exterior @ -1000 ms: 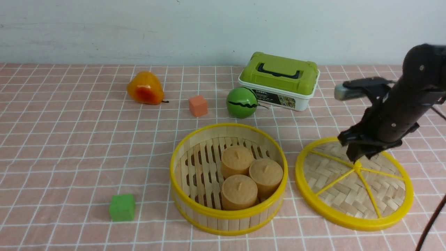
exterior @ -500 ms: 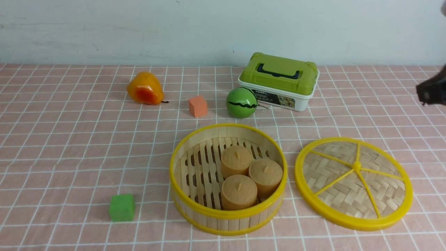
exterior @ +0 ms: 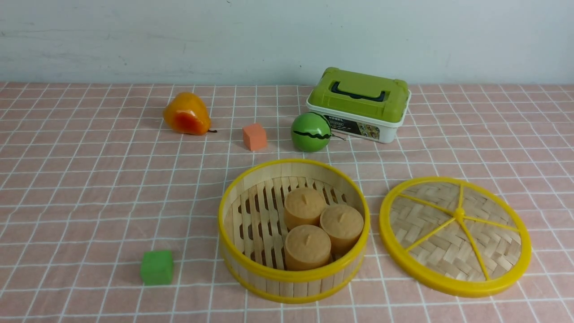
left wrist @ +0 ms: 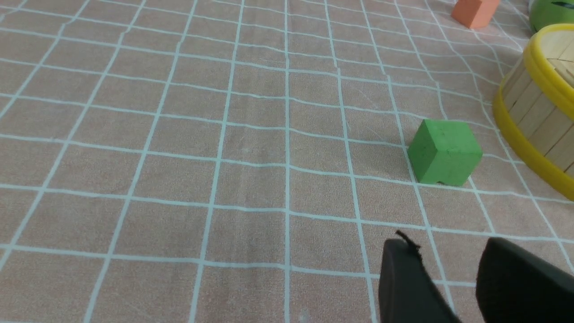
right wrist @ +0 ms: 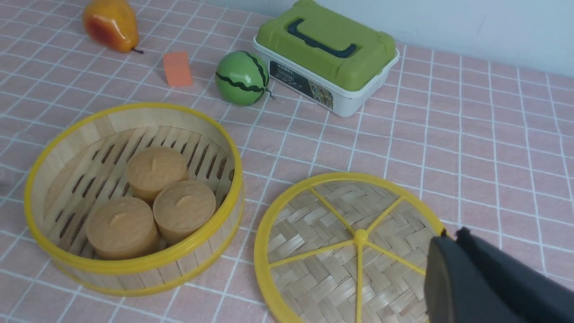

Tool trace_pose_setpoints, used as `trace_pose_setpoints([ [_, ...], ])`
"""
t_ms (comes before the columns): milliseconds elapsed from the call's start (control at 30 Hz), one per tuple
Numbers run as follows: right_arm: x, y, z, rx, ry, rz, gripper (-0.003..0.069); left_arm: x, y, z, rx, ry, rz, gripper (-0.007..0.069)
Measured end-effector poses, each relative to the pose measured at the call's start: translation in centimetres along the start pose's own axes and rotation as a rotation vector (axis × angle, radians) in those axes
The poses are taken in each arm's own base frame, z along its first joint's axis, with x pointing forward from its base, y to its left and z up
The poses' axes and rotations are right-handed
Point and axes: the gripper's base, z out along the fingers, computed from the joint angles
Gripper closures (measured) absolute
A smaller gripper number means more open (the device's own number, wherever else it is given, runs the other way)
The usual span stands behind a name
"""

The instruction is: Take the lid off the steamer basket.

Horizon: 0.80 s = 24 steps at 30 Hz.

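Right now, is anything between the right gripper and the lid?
Nothing visible. The lid lies flat on the cloth, already off, to the right of the basket and not touching it. In the right wrist view, the right fingers hang by its rim with nothing between.

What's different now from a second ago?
The right hand left the lid and drew away to the right, out of the front view. The lid, the steamer basket, its three cakes and everything else stayed put.
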Motion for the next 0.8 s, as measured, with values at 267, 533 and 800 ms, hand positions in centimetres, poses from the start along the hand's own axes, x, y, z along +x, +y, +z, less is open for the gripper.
trace_pose_setpoints([
  [267,0.3,0.1,-0.3,-0.007,0.021,-0.002,0.0673,0.0,0.0,0.0,0.0,0.0,0.0,0.0386],
  [533,0.3,0.1,-0.3,-0.007,0.023,-0.002,0.0666,0.0,0.0,0.0,0.0,0.0,0.0,0.0386],
  [800,3.6,0.1,-0.7,0.015,-0.037,0.004,0.0664,0.0,0.0,0.0,0.0,0.0,0.0,0.0386],
])
